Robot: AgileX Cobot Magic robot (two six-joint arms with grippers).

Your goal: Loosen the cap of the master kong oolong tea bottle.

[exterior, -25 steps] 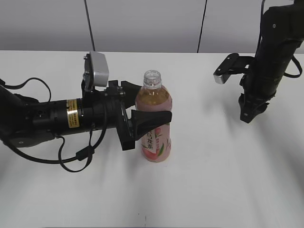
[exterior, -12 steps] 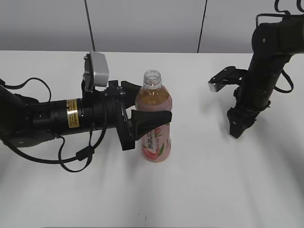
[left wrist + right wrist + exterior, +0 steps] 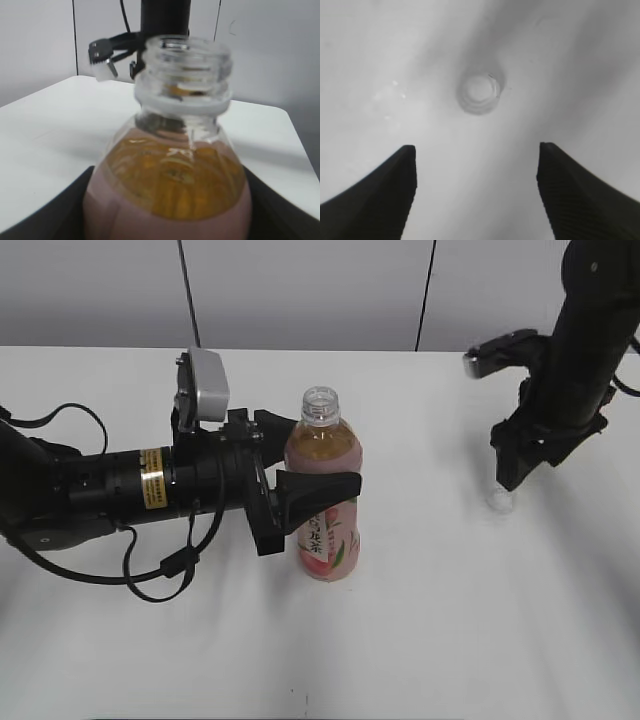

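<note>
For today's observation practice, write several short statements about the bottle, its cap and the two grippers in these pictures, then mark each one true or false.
1. The cap lies on the table, off the bottle. True.
2. The left gripper has its jaws around the bottle. True.
3. The right gripper is shut on the cap. False: its jaws are open, the cap lying apart.
4. The bottle lies on its side. False: it stands upright.
5. The bottle is empty. False: it holds amber tea.

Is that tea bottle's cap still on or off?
Off. The bottle has a bare, open neck, and the white cap lies on the table below the open right claw.
</note>
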